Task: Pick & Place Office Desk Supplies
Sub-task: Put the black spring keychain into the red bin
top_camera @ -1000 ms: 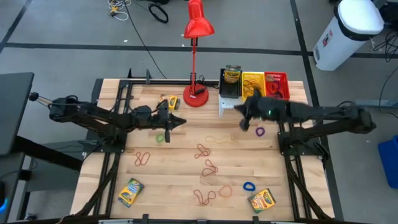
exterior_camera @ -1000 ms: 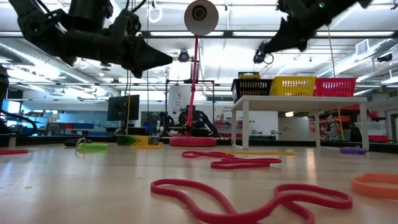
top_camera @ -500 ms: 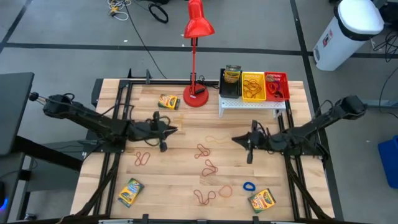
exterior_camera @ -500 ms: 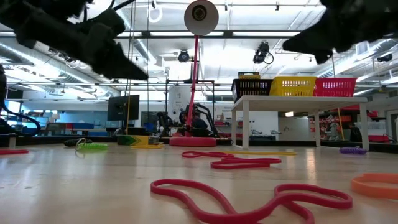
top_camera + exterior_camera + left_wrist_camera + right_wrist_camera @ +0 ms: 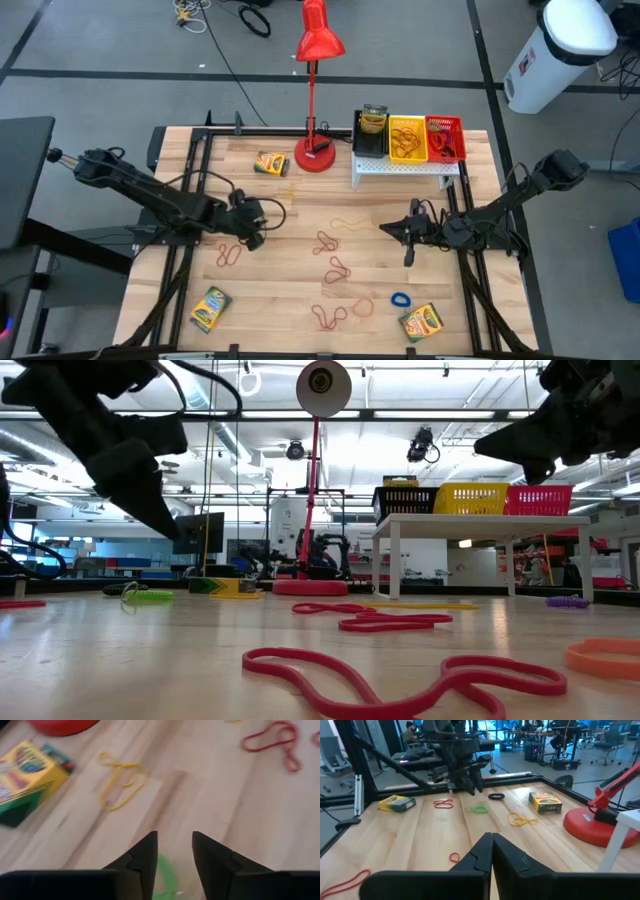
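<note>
Left wrist view shows the left gripper [image 5: 172, 855] parted just above a green rubber band [image 5: 162, 875] lying flat on the worktop [image 5: 225, 795]; thin, limp and light, it likely needs pinching across one strand. Right gripper [image 5: 407, 232] hovers clenched, empty.

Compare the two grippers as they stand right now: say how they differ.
The left gripper has its fingers parted, while the right gripper has its fingers pressed together. The left gripper points down at a green rubber band just beneath it; the right gripper has only bare table right before it, the bands lying farther off. Both hang above the table and hold nothing.
</note>
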Robot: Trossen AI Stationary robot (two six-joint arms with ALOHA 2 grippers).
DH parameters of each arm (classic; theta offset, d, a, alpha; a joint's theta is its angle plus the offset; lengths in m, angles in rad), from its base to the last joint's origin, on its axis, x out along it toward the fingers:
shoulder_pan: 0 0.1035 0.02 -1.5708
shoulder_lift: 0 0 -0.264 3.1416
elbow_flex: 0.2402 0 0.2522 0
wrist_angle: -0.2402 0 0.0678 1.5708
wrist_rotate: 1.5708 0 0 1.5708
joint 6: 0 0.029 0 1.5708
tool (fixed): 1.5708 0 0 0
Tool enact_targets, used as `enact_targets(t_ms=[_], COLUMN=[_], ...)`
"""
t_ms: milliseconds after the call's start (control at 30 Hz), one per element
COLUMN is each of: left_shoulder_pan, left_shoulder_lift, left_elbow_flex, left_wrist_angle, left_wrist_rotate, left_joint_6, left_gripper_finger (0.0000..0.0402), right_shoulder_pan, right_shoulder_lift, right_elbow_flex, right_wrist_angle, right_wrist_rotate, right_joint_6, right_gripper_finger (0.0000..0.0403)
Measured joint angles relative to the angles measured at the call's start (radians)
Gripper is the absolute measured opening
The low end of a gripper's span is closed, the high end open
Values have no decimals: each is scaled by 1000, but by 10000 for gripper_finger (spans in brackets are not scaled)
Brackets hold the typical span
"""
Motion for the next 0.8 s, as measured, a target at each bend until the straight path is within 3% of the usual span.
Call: enact_targets(t_ms=[167, 267, 500, 800], left_shoulder_pan=[49, 119, 301, 410], left_shoulder_lift=[0, 0, 0, 34], left_elbow_flex=[68, 79, 75, 75], left_wrist_angle=[-154, -179, -212, -411], left_wrist_rotate=[-2, 31, 287, 221], left_joint_6=[-51, -3, 91, 70], left_gripper_finger=[144, 146, 154, 169], right_shoulder_pan=[0, 0, 0, 0], right_shoulder_lift=[0, 1, 1, 1], right_elbow_flex=[0, 0, 0, 0], right_wrist_angle=[3, 2, 0, -6], right_wrist_rotate=[3, 3, 3, 3], right_joint_6=[0, 5, 7, 7], right_gripper_finger=[23, 23, 23, 24])
